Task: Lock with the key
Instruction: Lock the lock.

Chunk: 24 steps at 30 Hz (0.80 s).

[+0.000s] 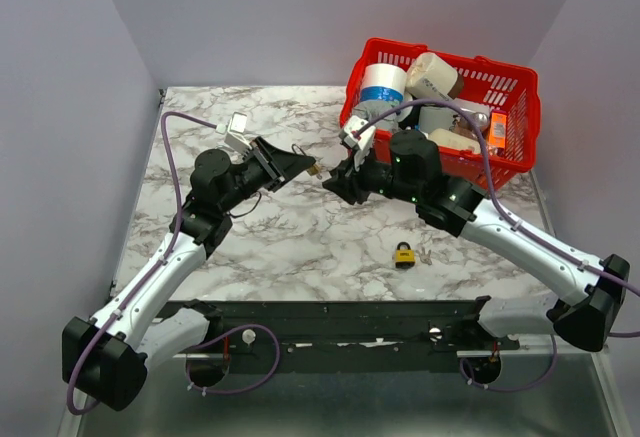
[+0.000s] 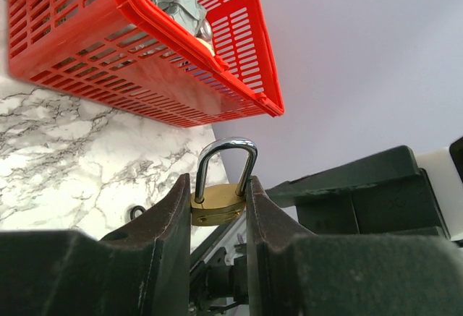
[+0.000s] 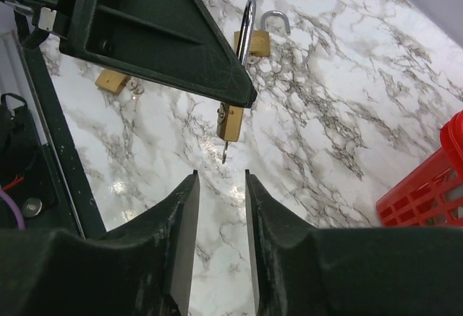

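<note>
left claw (image 2: 217,186) tight on brass padlock (image 2: 215,205), silver shackle (image 2: 228,142) upright; right claw (image 3: 221,178) fingers apart, empty

Bright, even light; soft glare on the marble table (image 3: 130,186), near fingers (image 3: 181,258) blurred

Cannot see the lower half of the padlock (image 2: 219,204), sunk in the left gripper (image 2: 215,186), nor the cropped top of the red basket (image 2: 108,56).
</note>
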Available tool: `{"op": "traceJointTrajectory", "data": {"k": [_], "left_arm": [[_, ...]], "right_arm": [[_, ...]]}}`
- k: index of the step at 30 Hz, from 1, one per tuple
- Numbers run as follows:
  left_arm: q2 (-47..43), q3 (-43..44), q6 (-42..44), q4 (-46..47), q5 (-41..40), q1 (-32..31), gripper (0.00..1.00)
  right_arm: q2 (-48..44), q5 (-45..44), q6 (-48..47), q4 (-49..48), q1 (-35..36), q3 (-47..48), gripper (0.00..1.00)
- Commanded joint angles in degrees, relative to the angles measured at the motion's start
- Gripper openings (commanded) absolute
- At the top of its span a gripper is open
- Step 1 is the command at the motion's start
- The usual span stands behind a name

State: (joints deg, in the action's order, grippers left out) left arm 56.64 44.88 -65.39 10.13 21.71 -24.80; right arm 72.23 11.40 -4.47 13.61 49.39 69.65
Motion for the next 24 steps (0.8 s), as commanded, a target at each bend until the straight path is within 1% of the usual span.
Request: {"op": "traceJointTrajectory", "data": {"k": [1, 6, 9, 13, 15, 18, 19, 21, 22, 24], "left_arm": [[-0.57, 0.29, 0.35, 0.07, 1.40, -0.34, 0.00], [-0.66, 0.12, 0.00, 0.42, 1.49, -0.43, 0.00], [-0.74, -0.06, -0.18, 0.50, 1.49, -0.78, 0.00], [-0.92, -0.41, -0.27, 0.15, 1.40, -1.13, 0.00], [-0.83, -0.67, -0.53, 0.33, 1.31, -1.13, 0.00], [-0.74, -0.94, -0.80, 0.42, 1.14, -1.22, 0.00], [-0.74, -0.94, -1.06, 0.50, 1.05, -1.22, 0.00], [-0.57, -0.76, -1.06, 0.50, 0.87, -1.22, 0.00], [-0.57, -0.68, -0.97, 0.50, 0.61, -1.22, 0.00], [-0.39, -0.50, -0.97, 0.15, 0.26, -1.22, 0.00]], "right_arm": [[2.39, 2.48, 0.07, 0.37, -0.17, 2.24, 0.49], [4.32, 2.58, -0.19, 0.19, -0.08, 3.56, 0.49], [4.94, 2.22, -0.10, -0.42, 0.01, 4.00, 0.45], [5.29, 2.31, 0.25, -0.95, 0.01, 4.27, 0.36], [5.56, 2.14, 0.25, -1.21, -0.08, 4.18, 0.34], [5.73, 2.40, 0.25, -1.48, -0.08, 4.27, 0.28], [5.82, 2.40, 0.25, -1.48, -0.08, 4.18, 0.25], [5.82, 2.49, 0.25, -1.56, 0.01, 3.92, 0.20], [5.91, 2.58, 0.25, -1.56, -0.08, 3.66, 0.14], [5.73, 2.75, 0.34, -1.56, 0.01, 3.48, 0.06]]}}
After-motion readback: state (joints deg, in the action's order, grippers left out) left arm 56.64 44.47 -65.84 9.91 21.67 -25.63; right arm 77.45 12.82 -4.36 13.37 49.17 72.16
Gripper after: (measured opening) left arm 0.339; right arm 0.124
